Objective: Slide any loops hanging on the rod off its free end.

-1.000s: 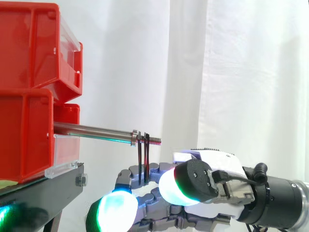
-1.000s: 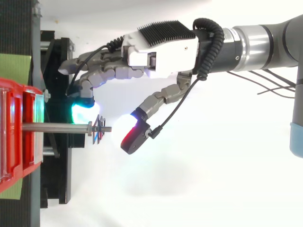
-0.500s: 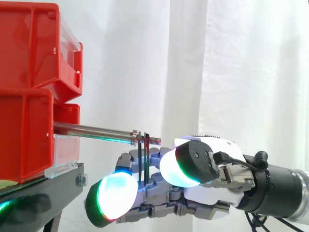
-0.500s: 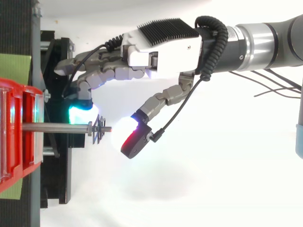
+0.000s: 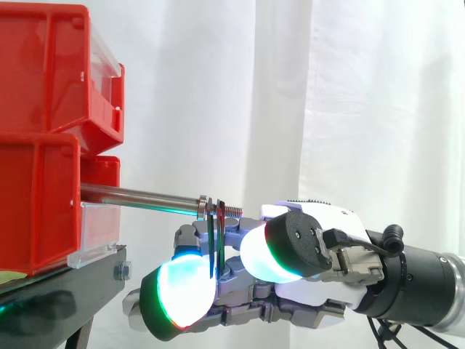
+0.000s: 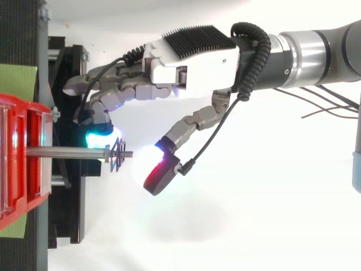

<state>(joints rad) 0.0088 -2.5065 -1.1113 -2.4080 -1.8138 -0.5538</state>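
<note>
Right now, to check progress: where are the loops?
In the side view the loops hang at the rod's threaded free end, right of its nut, dangling before the hand.

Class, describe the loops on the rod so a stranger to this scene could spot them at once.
Find the stacked red bins at the side view's left and follow the metal rod sticking out rightward. Near its threaded free end hang thin dark loops, the only things dangling from it.

Rod: a thin steel rod (image 6: 67, 152) juts right from a red plastic bin (image 6: 22, 113).
Loops: dark thin loops (image 6: 116, 156) hang near its threaded free end.
Hand: a grey-fingered robot hand (image 6: 189, 65) is spread, its cyan fingertip (image 6: 99, 135) beside the rod and its thumb pad (image 6: 149, 167) just past the tip.
</note>
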